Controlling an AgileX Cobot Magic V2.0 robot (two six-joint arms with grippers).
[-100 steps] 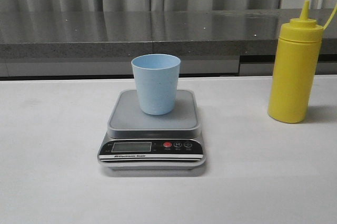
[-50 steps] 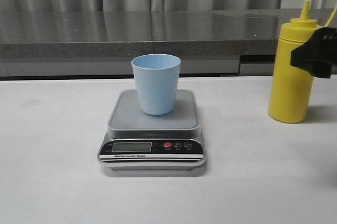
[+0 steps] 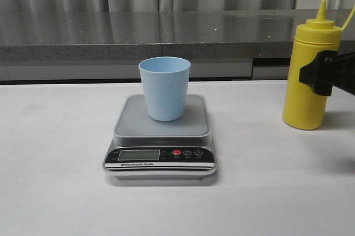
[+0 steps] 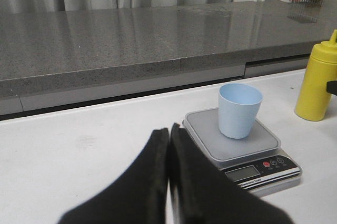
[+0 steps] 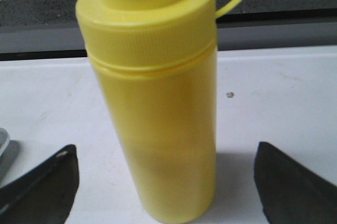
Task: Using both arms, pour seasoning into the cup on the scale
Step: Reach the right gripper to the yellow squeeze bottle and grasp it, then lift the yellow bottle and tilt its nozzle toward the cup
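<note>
Your right gripper (image 5: 158, 192) stands wide open, fingers straddling the tall yellow plastic squeeze bottle (image 3: 308, 75) without contact, ready to grasp. Left gripper (image 4: 168, 145) is closed, empty. Pale blue tumbler (image 3: 163, 87) sits on the grey digital scale (image 3: 161, 136).

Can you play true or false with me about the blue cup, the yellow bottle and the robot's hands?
1. The cup stands upright on the scale. True.
2. The yellow bottle is lying on its side. False: it stands upright on the table, to the right of the scale.
3. The right gripper is squeezing the bottle. False: its fingers are spread wide on either side, not touching it.
4. The left gripper has its fingers pressed together, holding nothing. True.
5. The cap is off the bottle. False: the yellow cap with its pointed nozzle is on.
</note>
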